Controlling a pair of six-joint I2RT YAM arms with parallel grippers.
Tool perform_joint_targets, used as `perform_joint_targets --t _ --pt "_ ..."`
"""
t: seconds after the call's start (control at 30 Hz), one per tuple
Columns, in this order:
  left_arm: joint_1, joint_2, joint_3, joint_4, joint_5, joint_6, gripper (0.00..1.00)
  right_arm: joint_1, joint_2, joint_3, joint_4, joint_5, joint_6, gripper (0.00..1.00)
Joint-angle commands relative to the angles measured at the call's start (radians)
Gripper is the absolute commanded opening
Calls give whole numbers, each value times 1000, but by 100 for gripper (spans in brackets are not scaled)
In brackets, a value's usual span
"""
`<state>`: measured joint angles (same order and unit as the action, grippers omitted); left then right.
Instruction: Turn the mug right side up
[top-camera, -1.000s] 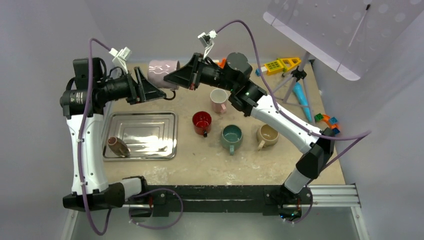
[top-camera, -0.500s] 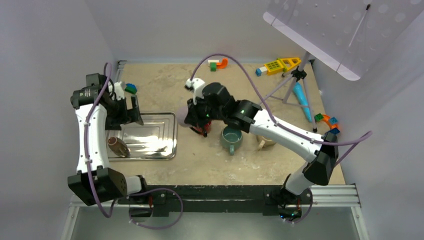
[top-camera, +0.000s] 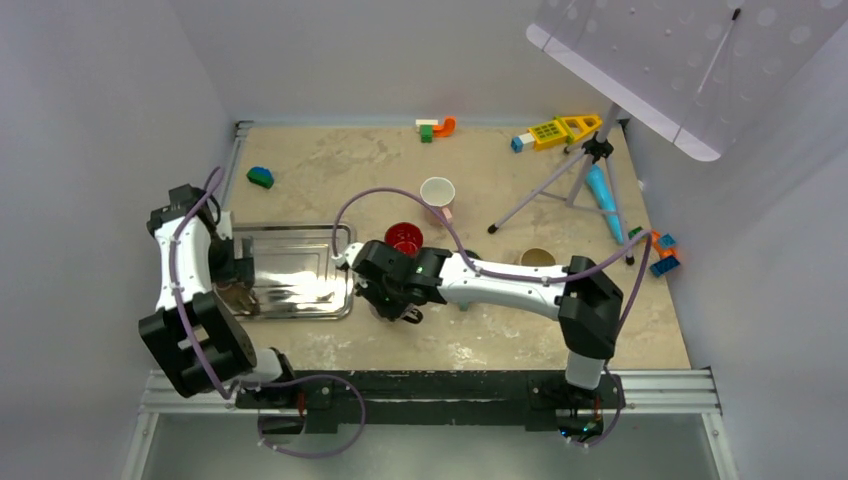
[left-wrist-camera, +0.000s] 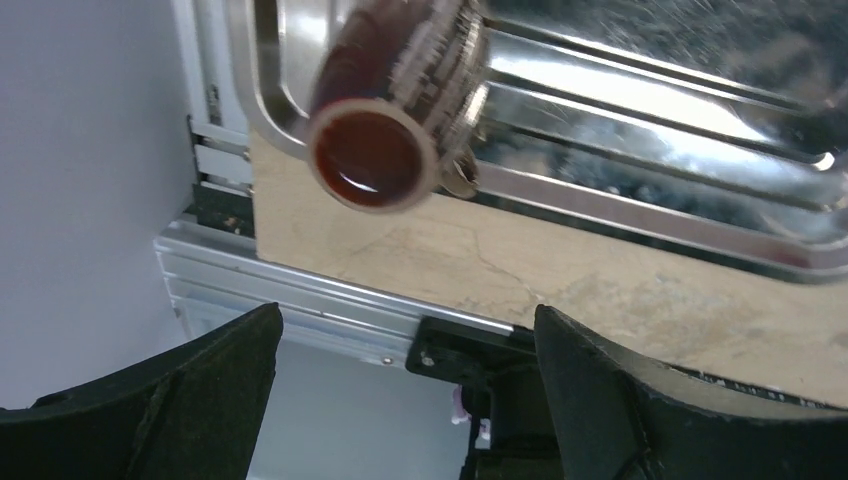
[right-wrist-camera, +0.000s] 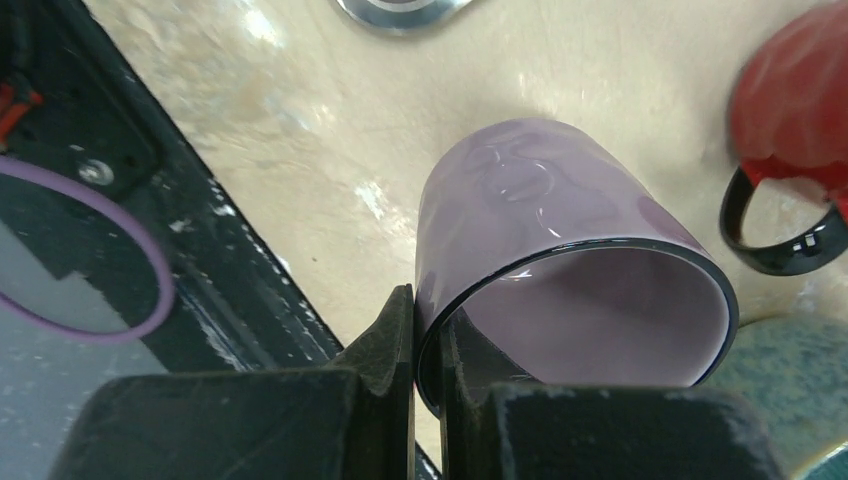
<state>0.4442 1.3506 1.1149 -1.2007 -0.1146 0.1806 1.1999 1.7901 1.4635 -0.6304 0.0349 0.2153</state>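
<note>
Right gripper (right-wrist-camera: 427, 345), clamped on the rim of the glossy lilac ceramic mug (right-wrist-camera: 560, 220), has descended from beside the shiny steel tray (top-camera: 300, 262) to its near-right corner; the mug is apparently mouth-up. Left gripper (left-wrist-camera: 405, 330), jaws wide, has retreated over the tray's near-left corner.

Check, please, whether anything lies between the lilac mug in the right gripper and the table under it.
Nothing visible does. The right gripper pinches the lilac mug by its rim over bare table; the red mug sits aside.
</note>
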Motion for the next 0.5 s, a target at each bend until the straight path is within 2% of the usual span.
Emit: perform_joint_targets --t 0.0,0.2,0.4,0.43,0.47 --pt "40 49 53 132 -76 26 100 9 -12 -33 82 64 -5 0" --pt "40 190 152 137 -27 -69 100 9 66 -57 115 90 8 0" --pt "40 249 138 158 7 -77 100 9 162 26 24 167 23 0" --pt "39 248 136 157 20 -66 100 9 173 43 5 177 22 2" --pt "38 249 136 152 31 -59 100 9 179 58 -13 189 22 10"
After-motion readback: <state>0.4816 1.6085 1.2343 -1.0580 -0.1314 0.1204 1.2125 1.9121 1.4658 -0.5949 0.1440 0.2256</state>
